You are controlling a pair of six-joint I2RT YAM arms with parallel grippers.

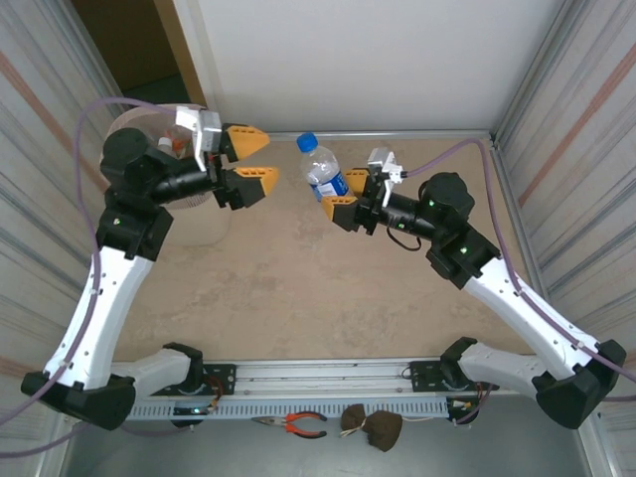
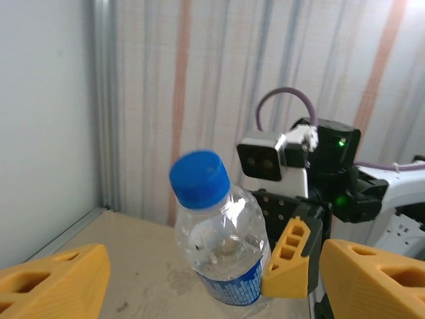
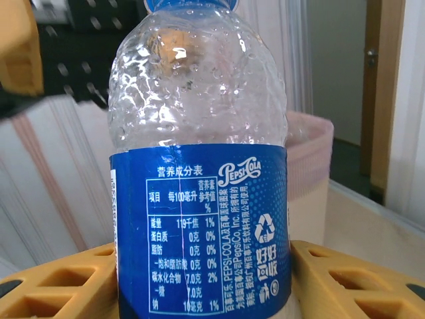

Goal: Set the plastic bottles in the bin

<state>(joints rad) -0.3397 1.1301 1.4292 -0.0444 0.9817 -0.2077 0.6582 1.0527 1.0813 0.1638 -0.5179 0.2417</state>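
Observation:
A clear plastic bottle (image 1: 323, 171) with a blue cap and a blue label is held up over the table, tilted, by my right gripper (image 1: 345, 193), which is shut on its lower body. In the right wrist view the bottle (image 3: 199, 166) stands between both yellow fingers (image 3: 60, 286). My left gripper (image 1: 260, 159) hangs open just left of the bottle, apart from it. From the left wrist the bottle (image 2: 222, 232) shows ahead of the spread left gripper (image 2: 212, 296). The beige bin (image 1: 194, 227) with its pink bag sits under the left arm, and the bin (image 3: 309, 149) shows behind the bottle.
Corrugated panel walls close in the left and right sides, and a white wall stands at the back. Pliers (image 1: 298, 424) and a brown lump (image 1: 373, 427) lie in front of the base rail. The tan tabletop (image 1: 308, 288) spreads between the arms.

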